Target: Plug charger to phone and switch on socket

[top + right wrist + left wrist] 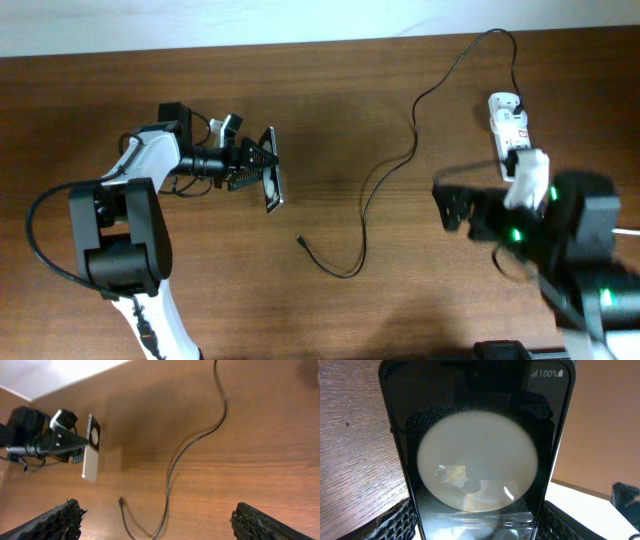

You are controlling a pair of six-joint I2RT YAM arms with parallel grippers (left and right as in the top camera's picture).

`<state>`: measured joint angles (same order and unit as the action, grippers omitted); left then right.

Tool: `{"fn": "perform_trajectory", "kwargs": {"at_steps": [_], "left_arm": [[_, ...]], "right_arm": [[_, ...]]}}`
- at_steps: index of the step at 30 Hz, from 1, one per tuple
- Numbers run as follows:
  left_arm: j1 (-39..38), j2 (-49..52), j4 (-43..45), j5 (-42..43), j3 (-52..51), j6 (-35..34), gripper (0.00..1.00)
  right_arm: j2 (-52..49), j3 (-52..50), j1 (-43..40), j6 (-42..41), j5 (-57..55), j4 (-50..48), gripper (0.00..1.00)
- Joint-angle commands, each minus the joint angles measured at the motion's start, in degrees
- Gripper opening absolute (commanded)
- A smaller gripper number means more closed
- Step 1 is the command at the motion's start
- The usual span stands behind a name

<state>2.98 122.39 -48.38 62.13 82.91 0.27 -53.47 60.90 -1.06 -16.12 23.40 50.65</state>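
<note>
Left gripper has the phone clamped between its jaws, with the fingers pressing on either side of the handset's lower part. From the left wrist, the phone fills the view straight ahead of the jaws. Its screen faces the camera, with a 100% battery reading in the top corner and a big pale round shape displayed across the glass. Seen from overhead, it stands on edge and tilted at the jaw tips. Whether its lower end touches the table, I cannot tell.

Over to the right gripper: jaws spread wide, nothing between them, fingertips sitting at the bottom corners of its wrist view. Ahead of those open jaws and well apart from them, the charger snakes across the wood. Its plug tip lies loose on the table, ahead and toward the left-hand finger. Farther ahead is the held phone. The socket lies behind the right jaws, off to one side near the wrist, and the charger runs up to its far end.
</note>
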Motion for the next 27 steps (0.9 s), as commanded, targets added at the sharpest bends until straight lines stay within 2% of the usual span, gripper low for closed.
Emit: {"fn": "perform_trajectory", "kwargs": {"at_steps": [1, 2, 6, 12, 15, 19, 23, 27], "left_arm": [[0.1, 0.4, 0.1, 2.1, 0.0, 1.1, 0.73], [0.1, 0.4, 0.0, 2.1, 0.0, 1.1, 0.73], [0.1, 0.4, -0.2, 2.1, 0.0, 1.1, 0.73], [0.1, 0.4, -0.2, 2.1, 0.0, 1.1, 0.74], [-1.1, 0.4, -0.1, 2.1, 0.0, 1.1, 0.74], [-5.0, 0.4, -0.1, 1.9, 0.0, 1.1, 0.74], [-7.8, 0.4, 0.8, 2.0, 0.0, 1.0, 0.74], [-8.6, 0.4, 1.4, 1.9, 0.0, 1.0, 0.74]], "right_arm": [[-7.7, 1.0, 0.4, 0.2, 9.1, 0.7, 0.99], [-11.3, 1.0, 0.4, 0.2, 12.5, 1.2, 0.92], [-24.5, 1.0, 6.4, 0.9, 13.6, 0.3, 0.91], [-37.9, 1.0, 21.4, 0.8, 12.9, -15.0, 0.89], [-41.2, 1.0, 27.6, 0.5, 4.8, -21.2, 0.89], [-41.8, 1.0, 32.9, -4.4, -3.4, -29.2, 0.89], [-42.4, 1.0, 34.4, -13.4, -8.0, -34.8, 0.89], [-45.0, 1.0, 34.9, -13.3, -8.0, -37.5, 0.88]]}}
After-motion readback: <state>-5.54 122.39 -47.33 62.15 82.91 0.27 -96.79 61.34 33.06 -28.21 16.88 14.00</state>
